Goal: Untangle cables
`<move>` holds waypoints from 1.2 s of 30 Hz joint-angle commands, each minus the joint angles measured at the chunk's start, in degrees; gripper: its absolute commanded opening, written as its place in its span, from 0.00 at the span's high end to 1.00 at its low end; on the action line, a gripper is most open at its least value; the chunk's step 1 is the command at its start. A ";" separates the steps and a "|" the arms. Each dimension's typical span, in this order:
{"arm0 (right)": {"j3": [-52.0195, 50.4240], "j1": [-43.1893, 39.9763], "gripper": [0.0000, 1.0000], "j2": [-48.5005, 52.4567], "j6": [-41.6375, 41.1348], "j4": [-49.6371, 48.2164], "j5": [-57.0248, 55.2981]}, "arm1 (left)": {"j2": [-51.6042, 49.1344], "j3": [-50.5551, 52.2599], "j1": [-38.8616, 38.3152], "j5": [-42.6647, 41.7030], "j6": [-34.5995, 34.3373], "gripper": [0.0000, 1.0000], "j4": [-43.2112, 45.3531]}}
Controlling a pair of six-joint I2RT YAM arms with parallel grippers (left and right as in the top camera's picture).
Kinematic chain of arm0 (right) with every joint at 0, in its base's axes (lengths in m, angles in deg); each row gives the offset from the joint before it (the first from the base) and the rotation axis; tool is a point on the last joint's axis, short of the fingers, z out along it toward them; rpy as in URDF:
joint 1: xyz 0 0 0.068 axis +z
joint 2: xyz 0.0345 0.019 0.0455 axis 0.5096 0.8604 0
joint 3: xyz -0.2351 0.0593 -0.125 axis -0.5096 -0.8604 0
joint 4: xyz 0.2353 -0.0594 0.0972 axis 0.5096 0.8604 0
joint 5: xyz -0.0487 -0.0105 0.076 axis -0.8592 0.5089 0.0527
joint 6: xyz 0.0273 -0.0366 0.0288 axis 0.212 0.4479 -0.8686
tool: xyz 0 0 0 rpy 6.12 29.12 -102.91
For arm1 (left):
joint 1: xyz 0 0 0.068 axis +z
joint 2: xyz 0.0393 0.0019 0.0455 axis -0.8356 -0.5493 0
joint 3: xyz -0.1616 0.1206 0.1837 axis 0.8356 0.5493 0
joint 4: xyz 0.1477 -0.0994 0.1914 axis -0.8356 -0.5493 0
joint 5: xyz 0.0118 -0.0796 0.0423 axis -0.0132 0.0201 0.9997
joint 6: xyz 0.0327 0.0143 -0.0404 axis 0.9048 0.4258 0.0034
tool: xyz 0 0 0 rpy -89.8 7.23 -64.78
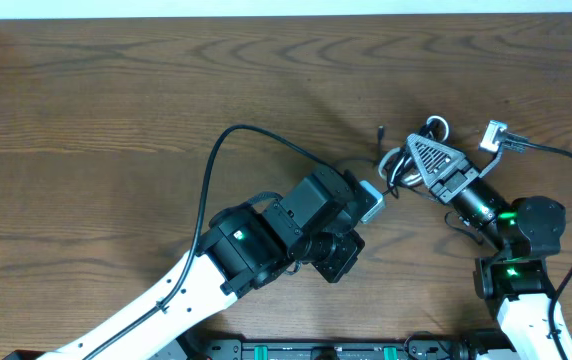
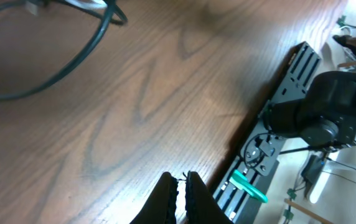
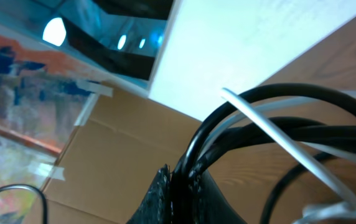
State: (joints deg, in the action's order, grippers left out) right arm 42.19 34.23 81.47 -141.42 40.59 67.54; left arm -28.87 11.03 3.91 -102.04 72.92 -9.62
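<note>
Looking from your left: your left hand (image 2: 181, 182) is pinched shut above the brown wooden bench (image 1: 116, 100), with nothing visibly in it. Rightward, the tangle of thin black and white cords (image 1: 406, 160) hangs above the bench at your right hand (image 3: 178, 179), which is clamped on its black strands. You seem mid-grasp; next, ease one strand out gently, watching for knots tightening.

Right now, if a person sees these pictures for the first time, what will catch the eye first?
First, the tangle of thin black and white cables at the right of the brown wooden table, with the right tool shut on its black strands. Then the left tool, also shut, close beside the tangle.
</note>
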 commanded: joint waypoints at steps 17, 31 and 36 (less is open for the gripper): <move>1.40 -0.57 0.97 -0.28 10.60 -0.68 18.18 | 2.58 0.11 19.08 12.02 -33.05 0.13 4.39; 1.40 -0.55 0.96 -0.28 5.55 -11.87 32.48 | -2.54 0.11 25.75 -19.41 -24.37 0.13 6.03; 1.40 -0.52 0.96 -0.28 1.86 -12.59 32.96 | -6.64 0.11 25.70 -26.34 -13.16 0.13 7.58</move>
State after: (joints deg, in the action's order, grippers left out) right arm 42.24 33.97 81.49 -136.81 28.87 99.12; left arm -33.46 11.03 29.41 -121.84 50.29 -1.69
